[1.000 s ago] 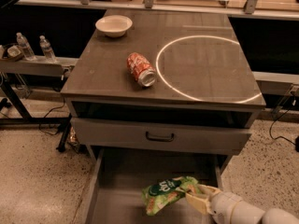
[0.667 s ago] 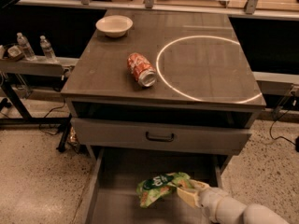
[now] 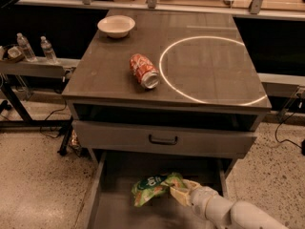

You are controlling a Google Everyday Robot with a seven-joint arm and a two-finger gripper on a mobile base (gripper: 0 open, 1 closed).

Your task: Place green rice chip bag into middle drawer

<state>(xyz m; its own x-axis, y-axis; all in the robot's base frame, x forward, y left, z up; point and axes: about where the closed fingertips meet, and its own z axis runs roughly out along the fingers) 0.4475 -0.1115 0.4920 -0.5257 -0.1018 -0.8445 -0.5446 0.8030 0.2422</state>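
Observation:
The green rice chip bag (image 3: 151, 189) is crinkled and hangs low over the floor of the open middle drawer (image 3: 114, 209), near its centre. My gripper (image 3: 177, 191) comes in from the lower right on a white arm and is opening at the bag's right end. The drawer is pulled out below the closed grey drawer front with the black handle (image 3: 163, 140).
A red-orange soda can (image 3: 144, 71) lies on its side on the cabinet top (image 3: 119, 87), next to a white circle marking (image 3: 209, 70). A white bowl (image 3: 116, 26) sits at the back left. Water bottles (image 3: 35, 47) stand on a side shelf at left.
My gripper has carried the bag leftward and a little further in over the drawer floor. Nothing on the cabinet top has moved.

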